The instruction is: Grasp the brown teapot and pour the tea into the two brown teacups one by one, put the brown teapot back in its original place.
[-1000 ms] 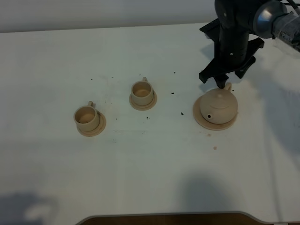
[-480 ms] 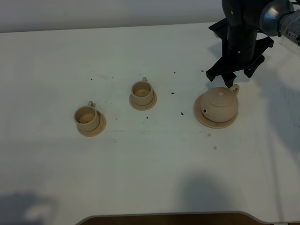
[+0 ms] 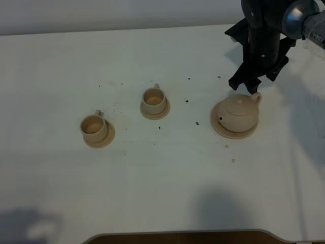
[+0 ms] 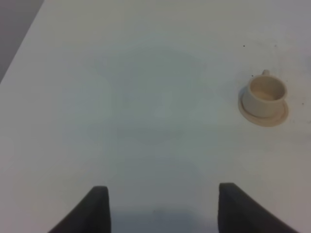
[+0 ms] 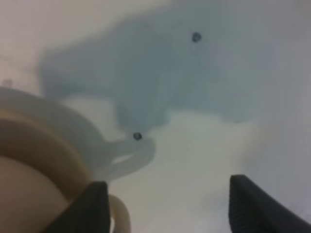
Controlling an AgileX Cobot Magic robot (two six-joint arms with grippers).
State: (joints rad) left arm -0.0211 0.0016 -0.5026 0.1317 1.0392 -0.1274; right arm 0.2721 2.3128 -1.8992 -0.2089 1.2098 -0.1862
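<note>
Brown teapot [image 3: 237,113] upright on wide saucer [image 3: 222,133], well right of nearer teacup [image 3: 153,100]; right gripper [image 5: 167,206] jaws wide apart, gripping nothing, by teapot handle [image 3: 255,95]; left gripper [image 4: 163,208] spread, empty.

Entry 1, right gripper [image 3: 246,85]: over the last second it has shifted toward the right edge of the worktop [image 3: 162,178] and slightly toward the far edge. It has moved from partly covering the back of the brown teapot [image 3: 237,113] to a position just behind it. Entry 2, brown teapot: it has turned on its wide saucer [image 3: 223,133], so the spout [image 3: 220,119] has swung from facing the near edge round toward the left edge, and the loop handle [image 3: 256,96], earlier partly under the gripper, now shows clear, facing the far right corner.
</note>
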